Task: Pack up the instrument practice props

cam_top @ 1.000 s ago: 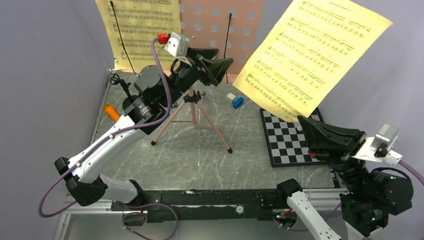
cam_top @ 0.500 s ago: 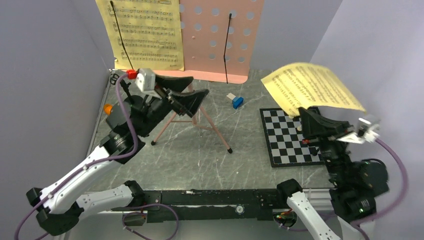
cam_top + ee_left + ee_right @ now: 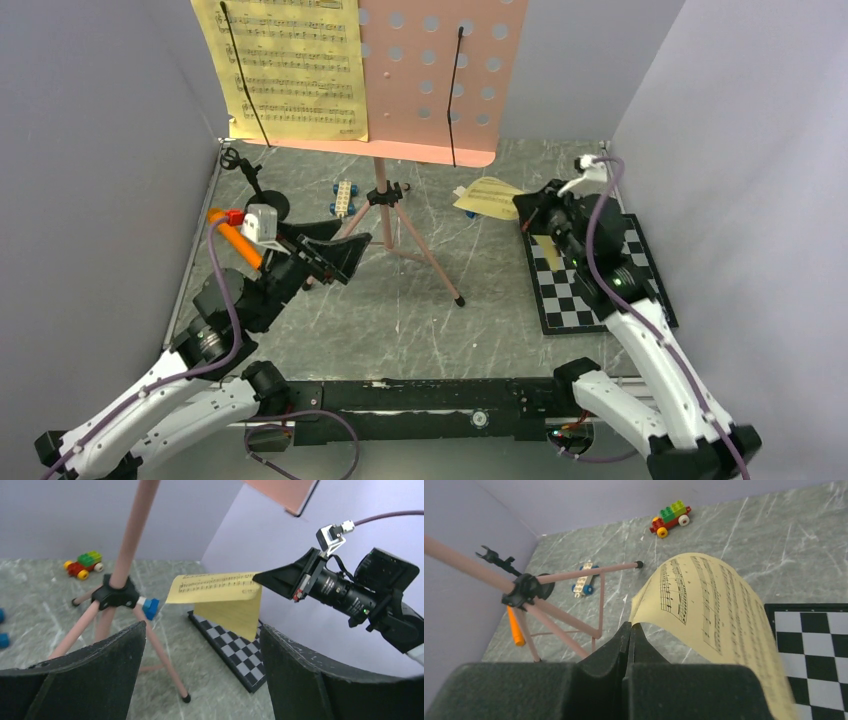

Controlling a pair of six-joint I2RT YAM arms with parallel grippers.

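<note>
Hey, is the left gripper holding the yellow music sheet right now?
No, the left gripper is open and empty, while the yellow music sheet is pinched in the shut right gripper.

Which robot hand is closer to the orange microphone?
Left. The left gripper hangs open high above the table, on the microphone's side. The right gripper is far off across the table, by the chessboard, shut on a yellow sheet.
</note>
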